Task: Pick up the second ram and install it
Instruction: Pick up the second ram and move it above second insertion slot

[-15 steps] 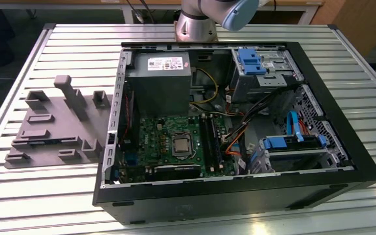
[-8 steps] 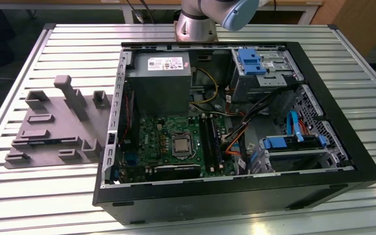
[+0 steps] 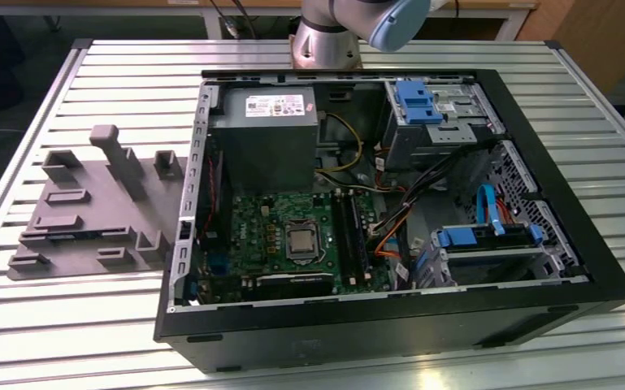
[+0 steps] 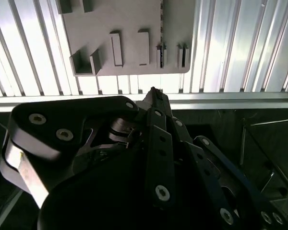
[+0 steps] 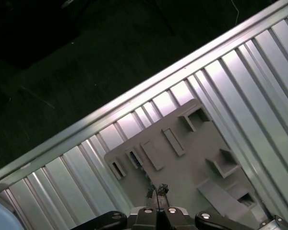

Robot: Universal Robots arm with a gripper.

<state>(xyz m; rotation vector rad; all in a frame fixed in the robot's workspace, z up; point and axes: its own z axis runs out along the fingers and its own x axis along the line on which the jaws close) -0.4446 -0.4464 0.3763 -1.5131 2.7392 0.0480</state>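
My gripper (image 5: 156,190) hangs high above the grey fixture block (image 5: 182,163), its two dark fingertips drawn together with nothing between them. In the second wrist view the gripper (image 4: 153,92) comes to a closed point just short of the fixture (image 4: 110,24). A thin dark piece that looks like the second ram (image 5: 133,158) stands on edge in a narrow slot near the fixture's edge, also seen as the second ram (image 4: 160,55) in the second wrist view. In the exterior view the fixture (image 3: 84,211) lies at the left and the motherboard's long black sockets (image 3: 350,236) are inside the open case.
The open computer case (image 3: 572,268) takes up the middle and the exterior view's right of the slatted metal table (image 3: 74,325). Inside are a power supply (image 3: 263,134), blue drive cages (image 3: 486,240) and loose cables (image 3: 399,219). The arm's base (image 3: 328,36) stands behind the case.
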